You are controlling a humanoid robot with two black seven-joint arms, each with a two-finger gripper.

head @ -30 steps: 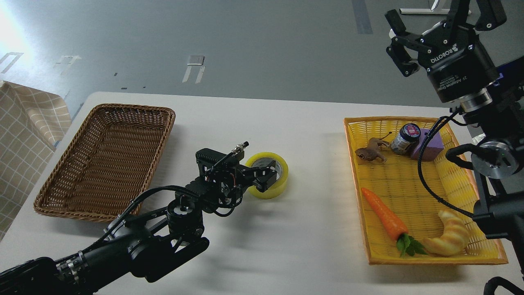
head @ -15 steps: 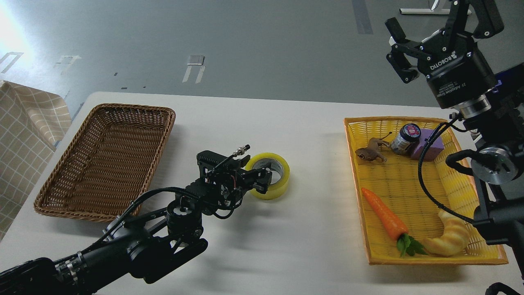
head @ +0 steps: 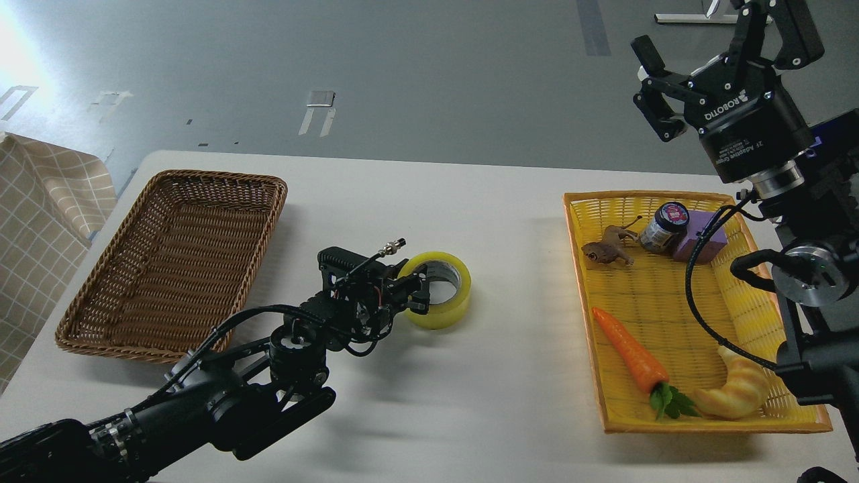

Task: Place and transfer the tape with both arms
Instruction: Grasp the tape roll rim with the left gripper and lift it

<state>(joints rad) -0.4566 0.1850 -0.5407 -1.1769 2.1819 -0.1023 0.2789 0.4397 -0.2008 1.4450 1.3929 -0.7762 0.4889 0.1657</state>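
Tape [head: 439, 290] on table [head: 429, 402] centre, pinched at its near wall by left gripper [head: 417, 295].
One finger is seen inside the core; grip should be seated before lifting toward wicker basket [head: 171, 258]. Right gripper [head: 698, 64] is held high, fingers spread.

The tape [head: 443, 291] is a fat yellow roll with a pale middle, lying flat on the white table [head: 470, 376].
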